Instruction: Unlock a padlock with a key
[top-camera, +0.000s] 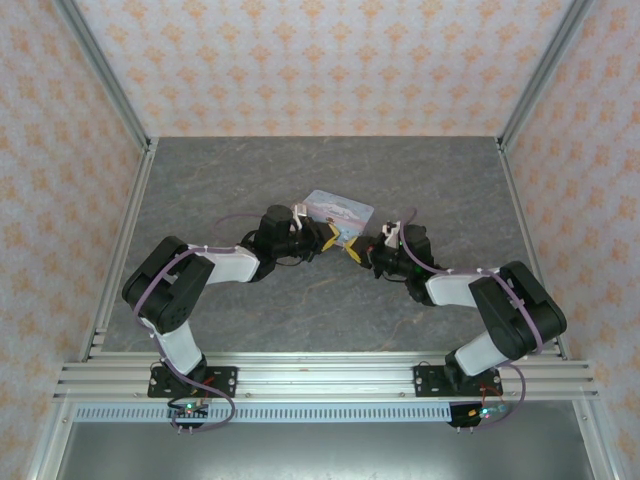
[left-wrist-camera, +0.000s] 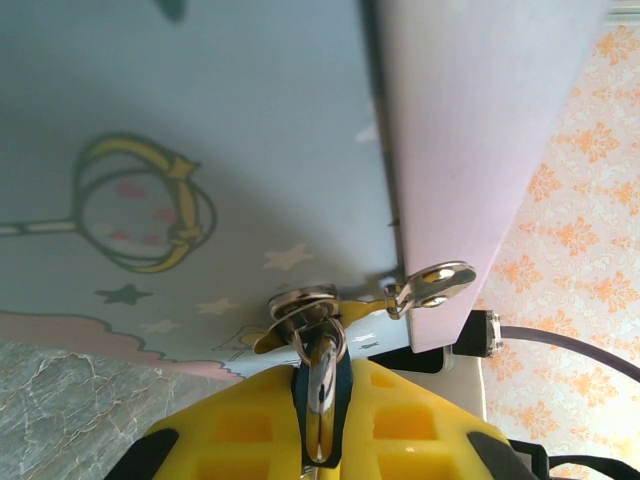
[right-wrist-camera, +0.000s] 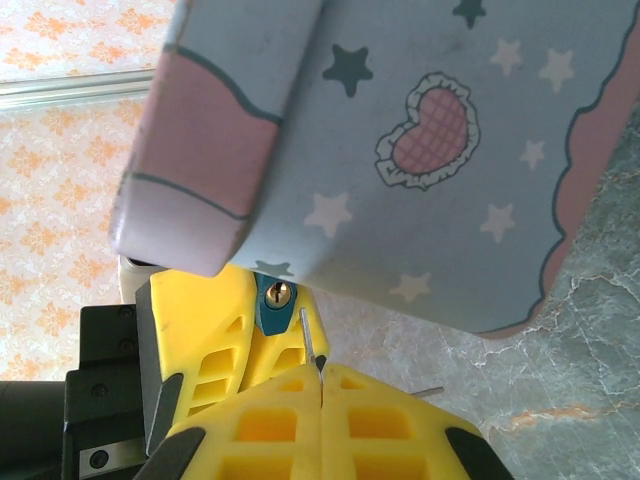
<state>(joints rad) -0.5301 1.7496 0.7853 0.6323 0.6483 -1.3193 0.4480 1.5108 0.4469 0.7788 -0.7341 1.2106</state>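
The dark blue-green padlock (left-wrist-camera: 344, 389) is pinched between the yellow fingers of my left gripper (left-wrist-camera: 322, 385), which is shut on it. Its silver shackle (left-wrist-camera: 321, 352) passes through the metal hasp of the pastel-blue tin (left-wrist-camera: 200, 150). In the right wrist view the padlock (right-wrist-camera: 273, 313) faces me with its brass keyhole showing. My right gripper (right-wrist-camera: 320, 378) is shut on the key (right-wrist-camera: 308, 333). The key's thin blade points up, its tip just right of the keyhole and outside it. From above, the left gripper (top-camera: 325, 238) and right gripper (top-camera: 358, 250) meet in front of the tin (top-camera: 340, 208).
The cartoon-printed tin (right-wrist-camera: 400, 150) is behind both grippers. A silver latch tab (left-wrist-camera: 435, 283) juts out at its corner. The grey marbled tabletop (top-camera: 250, 180) is walled by aluminium posts and patterned panels. A thin metal sliver (right-wrist-camera: 428, 392) sticks out from behind my right gripper's finger.
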